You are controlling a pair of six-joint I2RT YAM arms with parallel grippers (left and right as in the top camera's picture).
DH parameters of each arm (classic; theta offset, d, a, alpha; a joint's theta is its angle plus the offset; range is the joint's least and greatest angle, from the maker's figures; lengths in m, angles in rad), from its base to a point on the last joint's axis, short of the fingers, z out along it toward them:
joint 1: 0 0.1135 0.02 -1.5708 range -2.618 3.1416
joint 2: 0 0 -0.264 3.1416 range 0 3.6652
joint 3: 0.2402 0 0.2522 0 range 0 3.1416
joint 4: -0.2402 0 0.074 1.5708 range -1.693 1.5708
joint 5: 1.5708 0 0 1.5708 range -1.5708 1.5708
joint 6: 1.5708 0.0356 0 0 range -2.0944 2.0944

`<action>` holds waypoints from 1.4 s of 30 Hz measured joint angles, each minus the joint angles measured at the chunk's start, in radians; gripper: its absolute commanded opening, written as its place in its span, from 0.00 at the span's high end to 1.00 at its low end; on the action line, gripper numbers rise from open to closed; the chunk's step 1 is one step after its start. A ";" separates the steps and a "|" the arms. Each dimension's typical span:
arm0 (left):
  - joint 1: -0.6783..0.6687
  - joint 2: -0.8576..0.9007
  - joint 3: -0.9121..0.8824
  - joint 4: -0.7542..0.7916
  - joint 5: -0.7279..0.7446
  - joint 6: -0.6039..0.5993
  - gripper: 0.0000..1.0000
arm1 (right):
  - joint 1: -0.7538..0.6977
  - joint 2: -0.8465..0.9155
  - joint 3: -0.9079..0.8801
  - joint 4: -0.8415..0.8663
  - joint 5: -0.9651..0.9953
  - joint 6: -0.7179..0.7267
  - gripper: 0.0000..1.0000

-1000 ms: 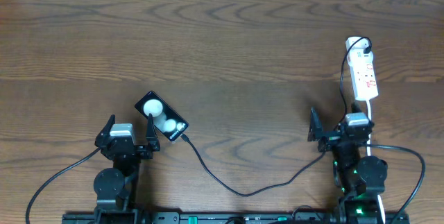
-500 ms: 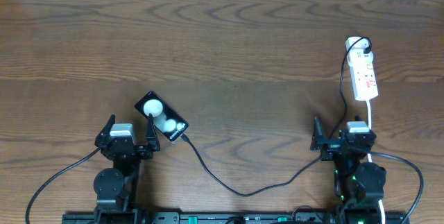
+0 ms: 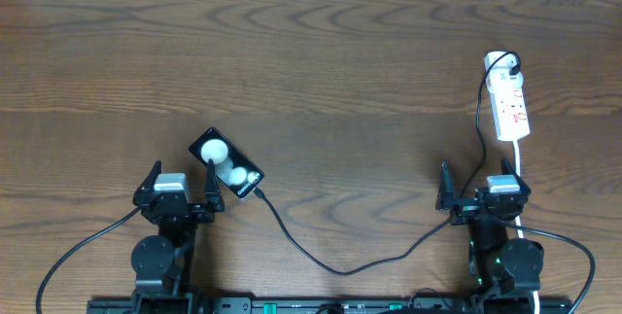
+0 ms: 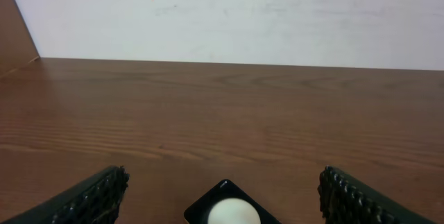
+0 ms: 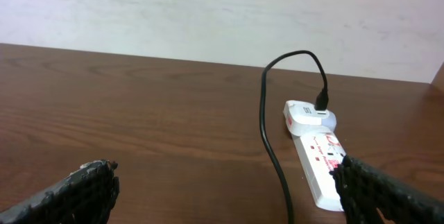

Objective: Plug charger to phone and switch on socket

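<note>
The black phone (image 3: pixel 226 164) with two white round blobs lies left of centre, just ahead of my left gripper (image 3: pixel 179 195), which is open and empty; the phone's far corner shows between its fingers in the left wrist view (image 4: pixel 225 207). The black charger cable (image 3: pixel 330 263) runs from the phone's lower end across to the right and up to a white adapter on the socket (image 3: pixel 509 102), a white power strip at the far right. My right gripper (image 3: pixel 483 191) is open and empty, just short of the strip, which also shows in the right wrist view (image 5: pixel 320 160).
The strip's white cord (image 3: pixel 520 173) runs down past my right arm. A pale wall (image 4: pixel 229 16) stands behind the table's far edge.
My right arm has drawn back toward the table's front edge, away from the power strip. The left arm, phone and cable have not moved.
</note>
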 measured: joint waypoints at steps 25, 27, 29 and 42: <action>0.000 0.000 0.000 0.000 0.000 0.000 0.11 | -0.085 0.000 0.000 0.000 0.000 -0.003 0.01; 0.000 0.000 0.000 0.000 0.000 0.000 0.10 | -0.085 0.000 0.000 0.000 0.001 -0.003 0.01; 0.000 0.000 0.000 0.000 0.000 0.000 0.11 | -0.085 0.000 0.000 0.000 0.001 -0.003 0.01; 0.000 0.000 0.000 0.000 0.000 0.000 0.10 | -0.110 0.000 0.000 0.000 0.001 -0.003 0.01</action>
